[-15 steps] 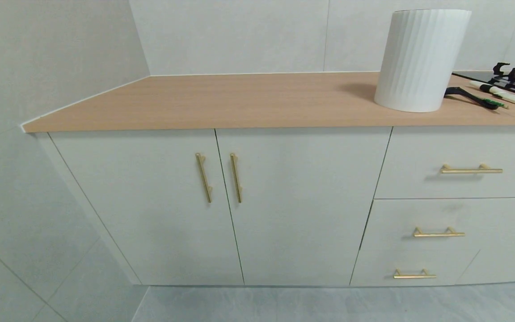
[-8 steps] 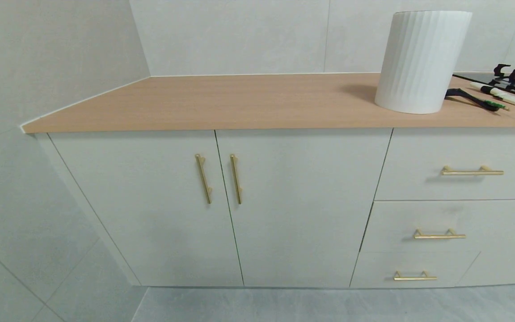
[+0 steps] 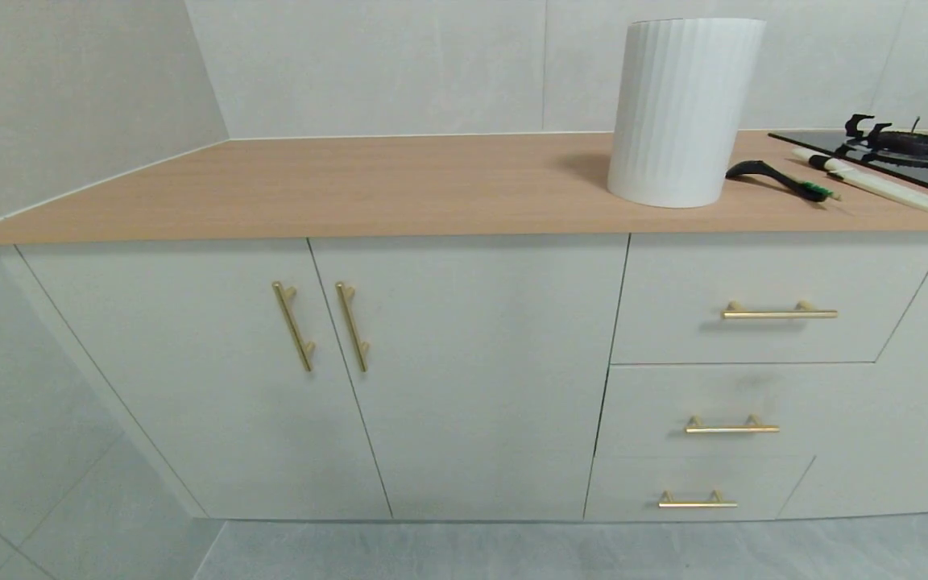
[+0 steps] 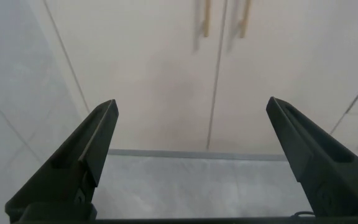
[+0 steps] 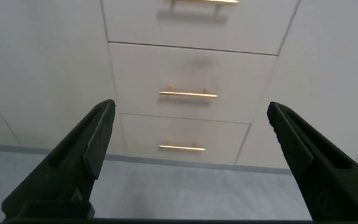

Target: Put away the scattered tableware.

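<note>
Kitchen corner, looking down at a wooden surface [image 3: 351, 185] over pale cabinets. A tall white ribbed container [image 3: 685, 113] stands on the surface. Just beside the container, on its gas hob [image 3: 907, 145] side, a black utensil [image 3: 778, 180] with a green end lies flat; it may be a peeler, but it is too small to be sure. A white knife [image 3: 875, 180] lies just beyond it, farther from the container. Three drawers with gold bar handles [image 3: 780, 312] sit below the container. The left pincer [image 4: 190, 104] and right pincer [image 5: 190, 106] hang well below the container, facing the cabinet fronts, both spread wide and empty. The step in hand looks like getting within reach of the two pieces. To do it well, square up with the utensil side of the container, lift the right arm above the surface, then come straight down across a handle, keeping clear of the tall container, which would tip easily.
</note>
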